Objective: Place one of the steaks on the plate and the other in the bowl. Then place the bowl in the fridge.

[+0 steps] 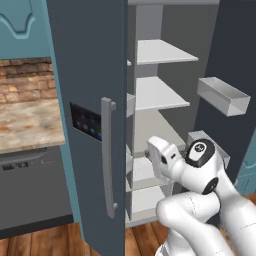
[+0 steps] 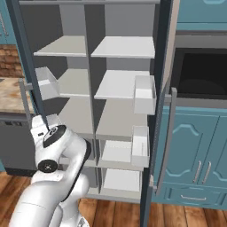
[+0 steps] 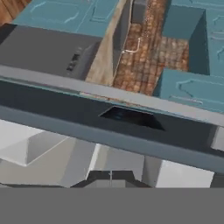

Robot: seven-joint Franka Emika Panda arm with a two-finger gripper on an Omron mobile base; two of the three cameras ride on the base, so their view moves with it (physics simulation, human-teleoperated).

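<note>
A: Fridge (image 1: 90,100) both doors open, shelves (image 2: 124,46) bare. Gripper (image 3: 110,177) shut, nothing betw. fingertips, sits low by left door edge, approx 6 o'clock in hand view.
B: Steaks, plate, bowl?
A: Not visible from here. Counter (image 1: 27,125) at 9 o'clock.
B: Judgement: back arm clear of door handle (image 1: 107,155) before driving; avoid clipping door bins (image 2: 141,146).

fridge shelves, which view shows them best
The right base view: both fridge doors stand open, so the pale shelves and door bins face the camera. The left base view hides half behind the left door. The hand view catches door edge and bits.
</note>
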